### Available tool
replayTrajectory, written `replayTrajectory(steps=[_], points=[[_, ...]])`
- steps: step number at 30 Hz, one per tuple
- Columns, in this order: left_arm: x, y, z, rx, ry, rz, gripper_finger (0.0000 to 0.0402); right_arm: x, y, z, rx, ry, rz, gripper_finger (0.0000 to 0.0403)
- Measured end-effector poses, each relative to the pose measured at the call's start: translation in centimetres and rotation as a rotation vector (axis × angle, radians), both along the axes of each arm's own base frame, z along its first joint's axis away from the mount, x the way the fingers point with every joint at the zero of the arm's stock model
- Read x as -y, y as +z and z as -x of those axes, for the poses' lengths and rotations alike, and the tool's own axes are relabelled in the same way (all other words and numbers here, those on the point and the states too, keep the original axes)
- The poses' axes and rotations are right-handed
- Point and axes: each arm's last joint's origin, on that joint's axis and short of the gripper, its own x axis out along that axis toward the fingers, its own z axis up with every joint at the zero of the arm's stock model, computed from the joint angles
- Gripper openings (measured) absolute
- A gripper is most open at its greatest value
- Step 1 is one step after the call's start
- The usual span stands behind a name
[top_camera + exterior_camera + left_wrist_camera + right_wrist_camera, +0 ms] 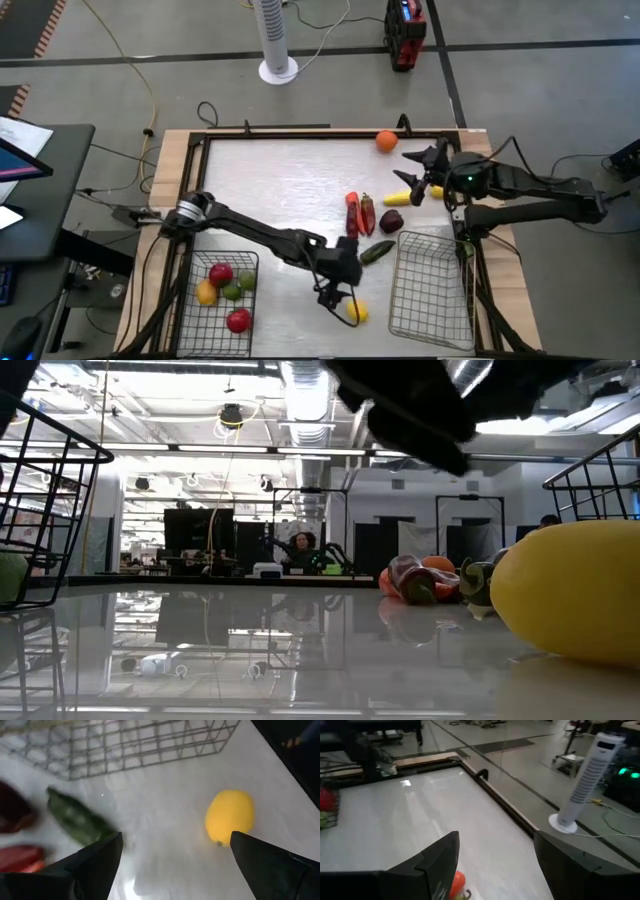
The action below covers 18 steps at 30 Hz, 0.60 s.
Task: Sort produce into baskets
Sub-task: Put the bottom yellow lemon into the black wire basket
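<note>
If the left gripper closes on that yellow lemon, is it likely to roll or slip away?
Probably somewhat. The lemon is rounded and sits on the glossy table, so an off-centre touch could roll it. The open left gripper isn't yet around it. Its skin looks smooth, so it might slip.

Glossy reflective white tabletop [290, 190], thin dark metal wire baskets [432, 290], smooth matt-yellow lemon [229, 816], wooden table frame [170, 160]

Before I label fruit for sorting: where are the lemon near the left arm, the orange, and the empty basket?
lemon [230, 817], left wrist view, middle of peel.
orange [386, 141], high view, centre.
empty basket [431, 326], high view, near rim wire.
</note>
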Motion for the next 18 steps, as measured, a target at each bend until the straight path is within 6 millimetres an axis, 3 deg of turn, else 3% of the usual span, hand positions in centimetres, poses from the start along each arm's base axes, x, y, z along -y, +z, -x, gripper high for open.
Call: replayTrajectory(steps=[8,18], points=[[2.5,-1.4,-2.6,-0.042,-0.102,0.032,0.0359,-0.3,-0.9,1.2,-0.001,-0.019,-0.038,0.0286],[5.8,-3.1,-1.7,-0.035,-0.148,-0.093,0.0359,-0.6,-2.3,1.0,0.081,-0.006,-0.061,0.0285]])
